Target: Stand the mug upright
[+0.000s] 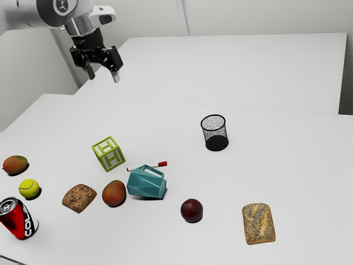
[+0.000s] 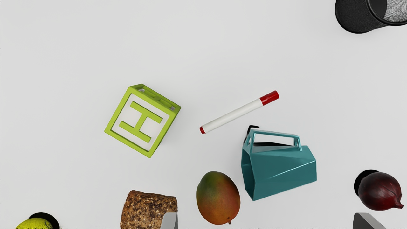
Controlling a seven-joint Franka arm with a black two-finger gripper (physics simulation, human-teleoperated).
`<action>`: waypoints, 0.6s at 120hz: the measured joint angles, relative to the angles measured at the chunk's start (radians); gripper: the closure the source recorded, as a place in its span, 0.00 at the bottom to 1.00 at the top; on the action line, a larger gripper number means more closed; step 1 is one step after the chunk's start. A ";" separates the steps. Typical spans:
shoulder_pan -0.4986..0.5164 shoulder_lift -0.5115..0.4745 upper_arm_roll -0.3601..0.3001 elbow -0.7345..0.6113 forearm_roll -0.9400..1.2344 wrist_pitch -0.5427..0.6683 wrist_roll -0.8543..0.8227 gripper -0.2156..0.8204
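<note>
Glossy teal faceted mug point(image 2: 281, 171) lies on its side, flat facets probably preventing roll. My black two-finger pincer point(image 1: 103, 76) hangs open, holding nothing.

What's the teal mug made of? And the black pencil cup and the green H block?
The teal mug looks like glossy ceramic or maybe shiny plastic: light gleams along its flat sides. The black pencil cup seems to be metal mesh with a dark rim, because its sides look full of tiny holes. The green H block looks like smooth, dull plastic or painted wood.
</note>
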 joint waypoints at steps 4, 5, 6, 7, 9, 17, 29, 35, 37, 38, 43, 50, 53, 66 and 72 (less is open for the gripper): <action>0.004 0.000 0.002 0.000 -0.002 -0.004 -0.001 0.21; 0.006 0.000 0.003 0.000 -0.002 -0.005 -0.001 0.21; 0.007 0.000 0.003 0.000 -0.003 -0.006 -0.001 0.21; 0.008 0.000 0.003 0.000 -0.003 -0.007 -0.001 0.21; 0.010 0.001 0.004 0.000 -0.003 -0.008 -0.002 0.21; 0.017 0.001 0.005 -0.002 -0.003 -0.014 -0.004 0.21; 0.020 0.001 0.005 -0.009 -0.005 -0.020 -0.006 0.21; 0.021 0.000 0.005 -0.012 -0.007 -0.029 -0.007 0.21; 0.021 -0.002 0.005 -0.014 -0.008 -0.032 -0.007 0.21; 0.021 -0.002 0.004 -0.016 -0.010 -0.034 -0.008 0.21; 0.021 -0.004 0.005 -0.023 -0.017 -0.042 -0.009 0.21; 0.025 -0.005 0.004 -0.042 -0.026 -0.050 -0.010 0.21; 0.027 -0.005 0.004 -0.052 -0.029 -0.053 -0.010 0.21; 0.042 -0.004 0.005 -0.077 -0.065 -0.064 -0.010 0.21; 0.048 -0.009 0.004 -0.098 -0.077 -0.060 -0.008 0.21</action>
